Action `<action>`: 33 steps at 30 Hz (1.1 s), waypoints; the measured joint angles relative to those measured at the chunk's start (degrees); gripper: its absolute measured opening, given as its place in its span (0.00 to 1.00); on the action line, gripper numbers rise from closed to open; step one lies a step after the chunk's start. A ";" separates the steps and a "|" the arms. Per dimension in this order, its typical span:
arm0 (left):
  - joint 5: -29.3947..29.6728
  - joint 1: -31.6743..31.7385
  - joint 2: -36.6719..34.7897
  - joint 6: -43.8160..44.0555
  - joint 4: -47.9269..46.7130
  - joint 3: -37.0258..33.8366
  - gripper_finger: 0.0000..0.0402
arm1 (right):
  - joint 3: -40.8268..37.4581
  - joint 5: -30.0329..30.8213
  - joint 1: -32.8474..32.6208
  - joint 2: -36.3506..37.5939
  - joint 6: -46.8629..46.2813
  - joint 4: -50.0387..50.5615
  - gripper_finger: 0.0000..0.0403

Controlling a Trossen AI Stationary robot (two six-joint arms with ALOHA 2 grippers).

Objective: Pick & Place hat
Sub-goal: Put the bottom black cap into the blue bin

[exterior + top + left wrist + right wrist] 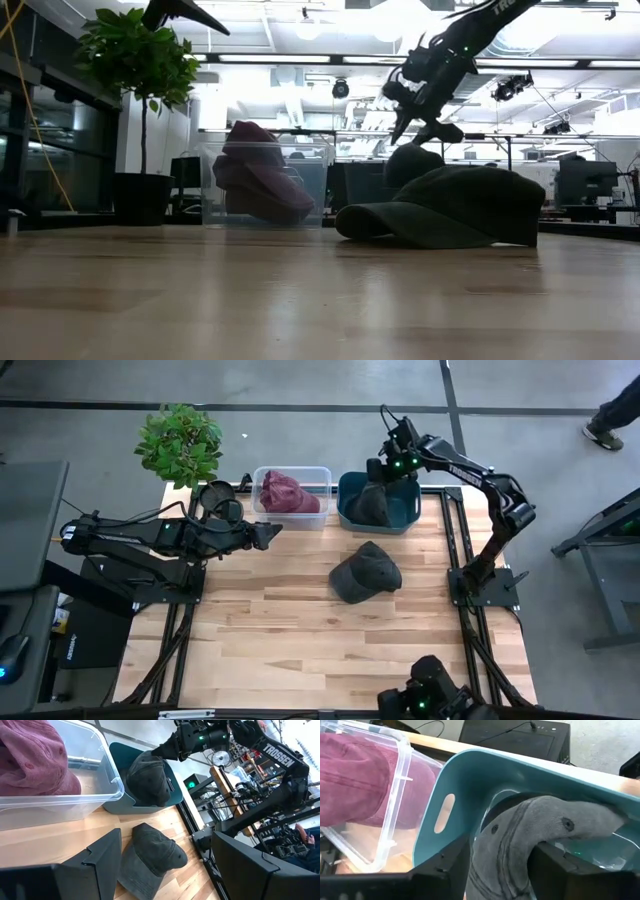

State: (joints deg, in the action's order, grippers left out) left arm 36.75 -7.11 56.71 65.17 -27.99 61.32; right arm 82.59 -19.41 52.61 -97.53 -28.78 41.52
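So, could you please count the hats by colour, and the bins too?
Dark grey hats: 2, one on the table, one in the teal bin
Maroon hats: 1
Bins: 2, clear and teal
Total: 5

Arm hardware: two dark, jointed arms.
Right arm (280,765) carries white "TROSSEN" lettering, green indicator lights, black cabling; left arm (150,538) black, cabled.

You've got a light wood plank table (300,640). A dark cap (365,572) lies flat near the middle. Along the far edge, a clear bin (292,510) and a teal bin (345,510) sit just beside each other. A dark round object (218,498) sits beside the clear bin.
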 joint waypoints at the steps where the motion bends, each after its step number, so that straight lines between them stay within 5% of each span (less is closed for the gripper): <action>1: -0.02 0.00 0.00 0.02 0.00 0.00 0.66 | 0.00 -0.65 0.37 0.05 0.31 0.00 0.43; 14: -0.44 0.00 0.00 1.09 -0.42 0.00 0.66 | 0.01 -4.13 5.34 5.95 3.68 1.29 0.41; 25: -0.20 0.00 0.00 1.09 -0.52 0.00 0.66 | 0.02 -4.08 2.48 12.12 15.04 12.58 0.03; 33: -0.15 0.00 0.00 1.09 -0.59 0.00 0.66 | 0.04 0.56 -7.67 13.40 15.25 18.35 0.01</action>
State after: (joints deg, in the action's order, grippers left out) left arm 36.60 -7.11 56.71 66.26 -28.58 61.32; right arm 82.63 -18.85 44.94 -84.14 -13.53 59.87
